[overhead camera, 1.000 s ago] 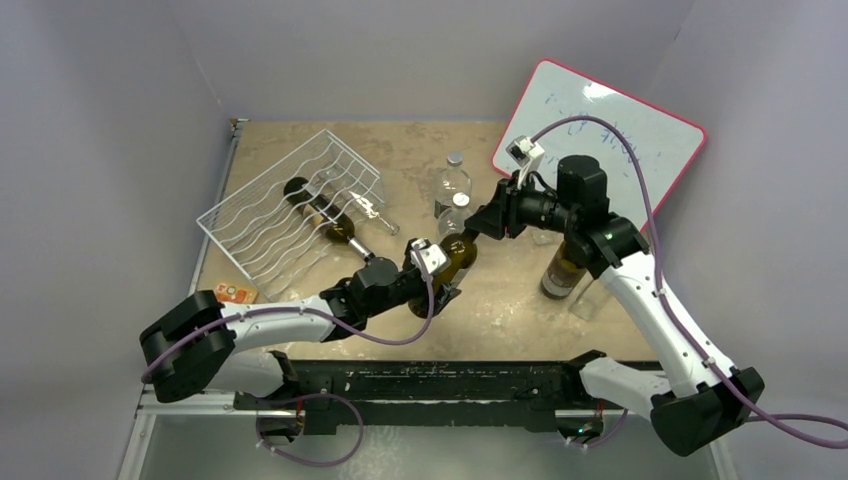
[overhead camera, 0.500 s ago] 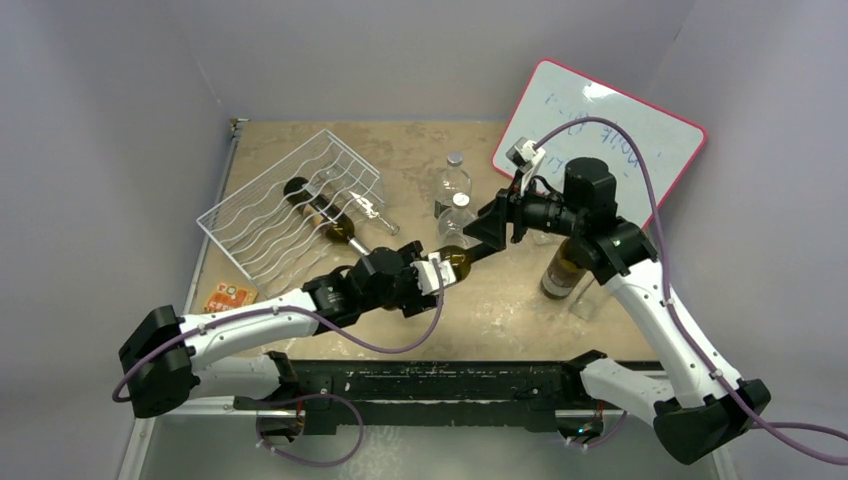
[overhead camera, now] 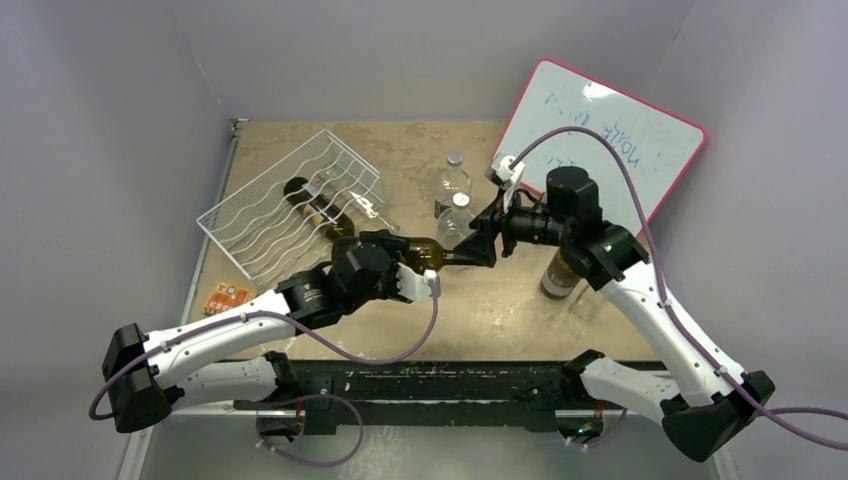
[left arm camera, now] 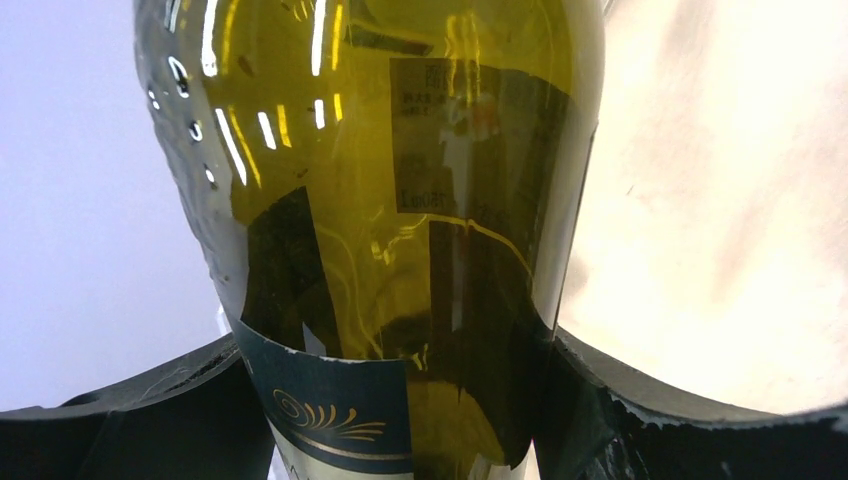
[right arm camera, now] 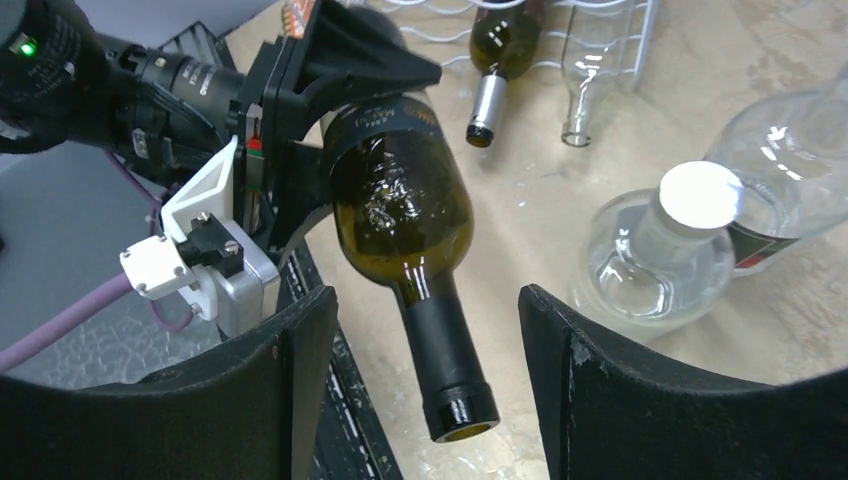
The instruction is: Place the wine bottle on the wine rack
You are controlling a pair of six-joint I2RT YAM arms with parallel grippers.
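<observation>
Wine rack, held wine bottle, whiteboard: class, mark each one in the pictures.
wine rack (overhead camera: 255, 225), top view, its wavy white rods.
held wine bottle (right arm camera: 400, 205), right wrist view, its body.
whiteboard (overhead camera: 610, 112), top view, its white face.

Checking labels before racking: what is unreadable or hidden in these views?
Held bottle label: left wrist, cut off by bottom edge.
Whiteboard writing: top view, too small.
Rack: right wrist, cut off by top edge.
Standing bottle top: top view, behind right arm.

From where I stand: one white wire rack (overhead camera: 262, 228), three dark wine bottles (overhead camera: 425, 253), two clear glass bottles (overhead camera: 368, 210), two white-capped clear bottles (overhead camera: 452, 183), one whiteboard (overhead camera: 600, 130), one orange card (overhead camera: 228, 297).
</observation>
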